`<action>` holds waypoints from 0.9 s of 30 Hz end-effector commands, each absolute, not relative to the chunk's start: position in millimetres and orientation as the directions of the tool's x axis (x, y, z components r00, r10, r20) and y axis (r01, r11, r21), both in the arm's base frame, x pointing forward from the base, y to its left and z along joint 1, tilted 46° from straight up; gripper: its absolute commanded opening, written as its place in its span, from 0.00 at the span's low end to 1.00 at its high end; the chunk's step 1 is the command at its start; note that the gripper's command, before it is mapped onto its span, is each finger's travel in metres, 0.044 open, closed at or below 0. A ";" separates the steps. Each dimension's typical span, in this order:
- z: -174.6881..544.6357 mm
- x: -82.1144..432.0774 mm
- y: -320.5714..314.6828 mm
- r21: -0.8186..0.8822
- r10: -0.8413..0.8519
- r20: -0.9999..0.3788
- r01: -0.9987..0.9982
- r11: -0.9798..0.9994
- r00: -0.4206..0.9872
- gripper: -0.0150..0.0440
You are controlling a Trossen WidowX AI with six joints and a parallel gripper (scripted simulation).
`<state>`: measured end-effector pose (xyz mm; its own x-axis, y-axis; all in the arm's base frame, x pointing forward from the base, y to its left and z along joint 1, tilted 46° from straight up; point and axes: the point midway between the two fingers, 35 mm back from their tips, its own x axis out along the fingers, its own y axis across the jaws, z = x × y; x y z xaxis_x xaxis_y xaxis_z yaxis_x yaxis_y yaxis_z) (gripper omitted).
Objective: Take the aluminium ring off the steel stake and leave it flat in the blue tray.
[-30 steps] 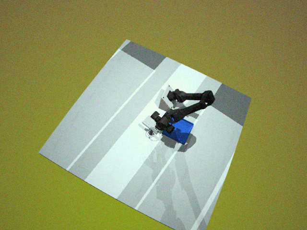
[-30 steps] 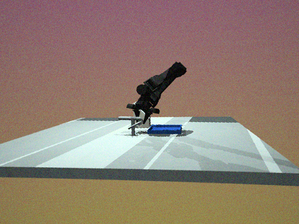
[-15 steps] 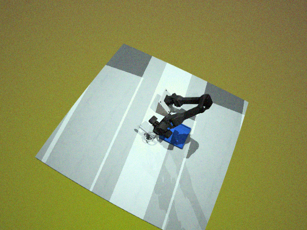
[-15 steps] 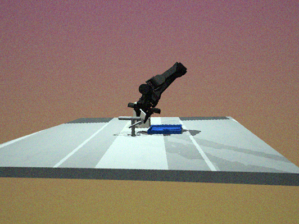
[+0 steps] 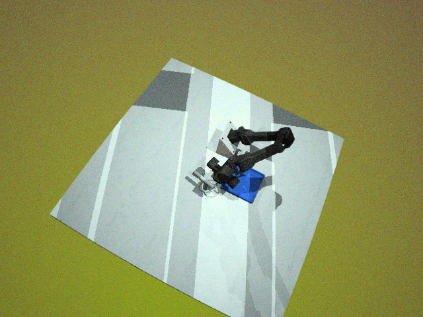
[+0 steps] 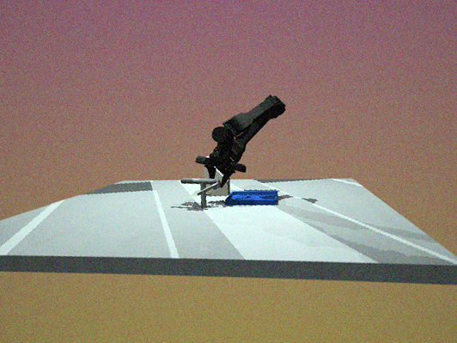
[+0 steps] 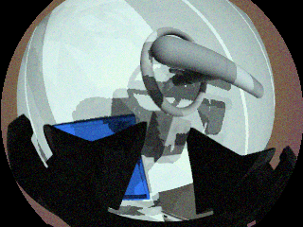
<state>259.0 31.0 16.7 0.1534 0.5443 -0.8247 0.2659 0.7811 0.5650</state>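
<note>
The slim aluminium ring [image 5: 210,196] [image 6: 213,188] [image 7: 152,90] is tilted around the upright steel stake [image 6: 203,200], below its grey cross-bar [image 5: 202,177] [image 6: 191,180] [image 7: 204,59]. The black gripper [image 5: 218,185] [image 6: 221,183] [image 7: 167,129], jaws partly apart, is not holding it; from above, the blue tray [image 5: 250,185] [image 6: 254,198] [image 7: 95,130] lies at three o'clock.

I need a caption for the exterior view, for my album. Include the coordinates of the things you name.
A black robot arm [image 5: 263,136] [image 6: 253,117], jaws apart beside a tilted aluminium ring [image 5: 211,196] [image 6: 213,188] [image 7: 145,71], leans over a T-shaped steel stake [image 5: 203,178] [image 6: 203,200] [image 7: 199,57] near a blue tray [image 5: 250,187] [image 6: 252,198] [image 7: 95,130].
</note>
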 end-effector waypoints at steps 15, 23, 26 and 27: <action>23.0 261.1 27.5 0.543 0.520 -0.840 0.260 0.799 0.155 0.25; 26.7 261.0 23.6 0.543 0.520 -0.840 0.260 0.799 0.155 0.25; 26.7 261.0 23.6 0.543 0.520 -0.840 0.260 0.799 0.155 0.25; 26.7 261.0 23.6 0.543 0.520 -0.840 0.260 0.799 0.155 0.25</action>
